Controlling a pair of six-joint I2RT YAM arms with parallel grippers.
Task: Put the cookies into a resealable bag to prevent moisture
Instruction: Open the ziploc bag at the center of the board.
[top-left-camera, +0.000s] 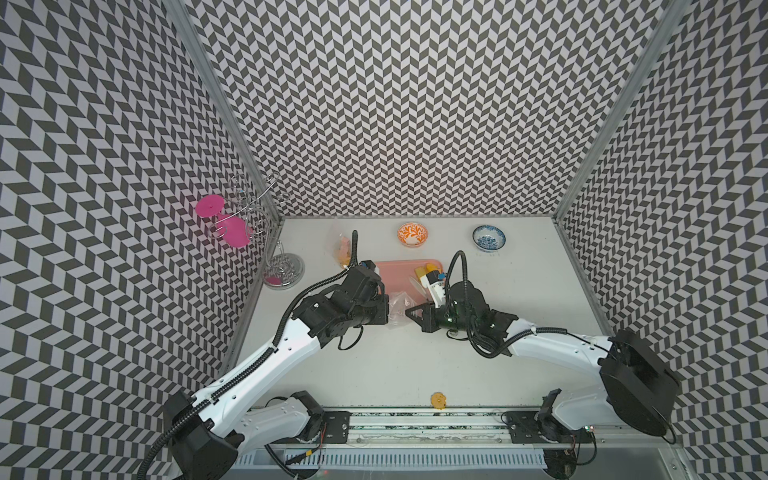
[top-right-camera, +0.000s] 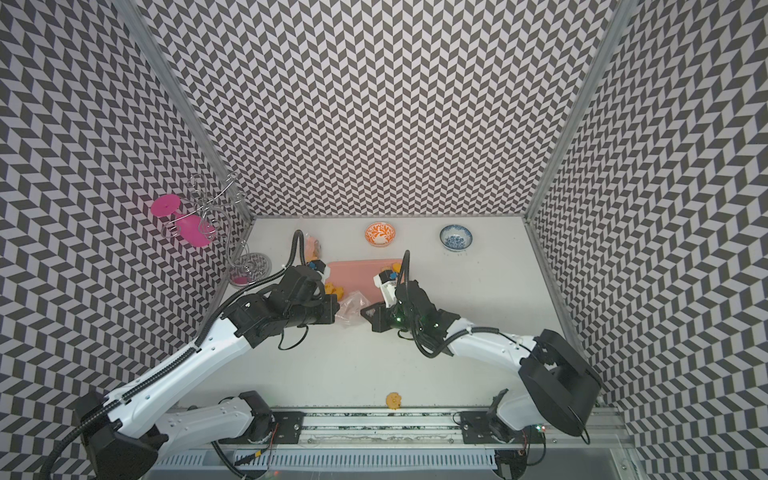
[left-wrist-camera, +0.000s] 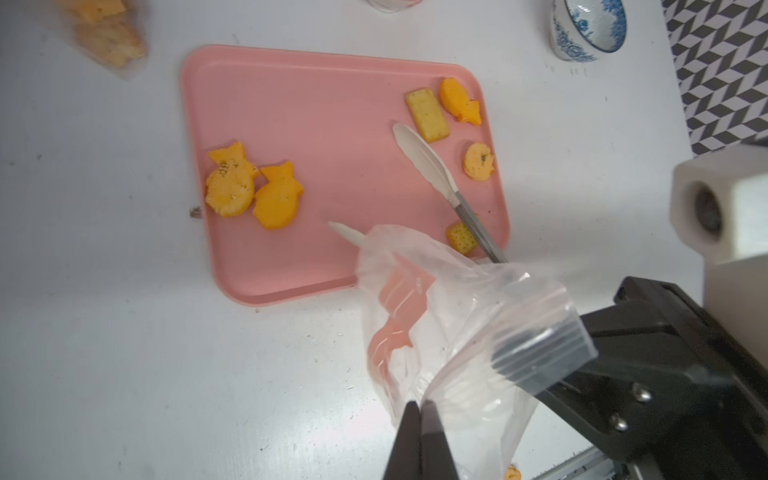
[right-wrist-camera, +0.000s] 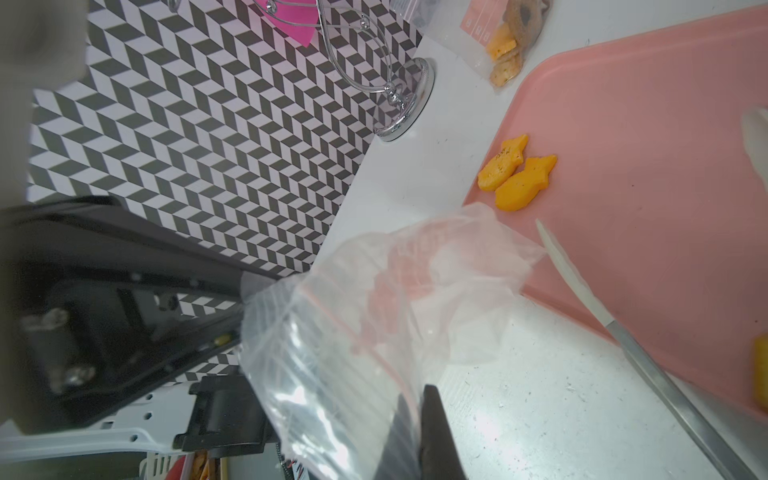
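- The cookies (left-wrist-camera: 276, 199) are lying flat on the pink tray (left-wrist-camera: 324, 104). Two fish shapes are touching each other near one short side. A rectangle, another fish, a round one and a small square are gathered near the opposite side.
- One stray cookie (top-left-camera: 438, 400) is sitting alone at the front edge of the tabletop (top-left-camera: 395, 365), well apart from the tray.
- They are looking light, stiff and crumbly to me. I am guessing a gentle pinch across the flat faces would suit them, perhaps with the tongs (left-wrist-camera: 428, 162) lying on the tray. A hard squeeze could snap them.
- The resealable bag (left-wrist-camera: 457, 324) is hanging over a corner of the tray, empty as far as I can tell, its mouth being stretched between the two arms.
- The left tool (left-wrist-camera: 419, 419) is pinching one side of the bag's mouth, closed tight on the film.
- The right tool (right-wrist-camera: 424, 415) is clamping the opposite side.
- The film is looking thin, limp and slippery, so the ribbed zip strip is probably the firmest place to hold.
- A second bag (right-wrist-camera: 505, 50), already holding biscuits, is lying near the tray's far corner.
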